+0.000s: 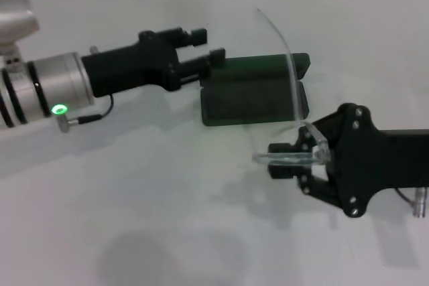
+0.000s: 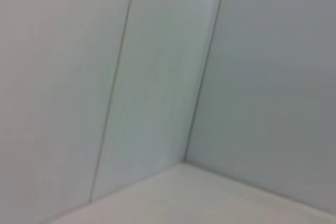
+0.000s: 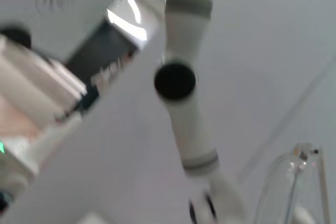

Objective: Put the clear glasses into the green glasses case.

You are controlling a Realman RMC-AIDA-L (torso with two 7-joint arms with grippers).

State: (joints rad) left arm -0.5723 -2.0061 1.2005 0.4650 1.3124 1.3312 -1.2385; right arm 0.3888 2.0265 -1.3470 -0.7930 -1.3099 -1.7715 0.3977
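The right gripper [image 1: 289,159] grips the clear glasses [image 1: 295,108] at lower right, lifted near the open green glasses case [image 1: 251,102] in the middle. The left gripper [image 1: 204,51] – fingers apart – is held well above the case's upper-left edge. Next, I think: bring the left gripper to the glasses.

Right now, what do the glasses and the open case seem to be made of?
The clear glasses, held in the right gripper, look like transparent glossy plastic: the table shows through them. The green glasses case, below the left gripper, looks like a rigid dark green shell with a matte finish; its exact material is unclear.
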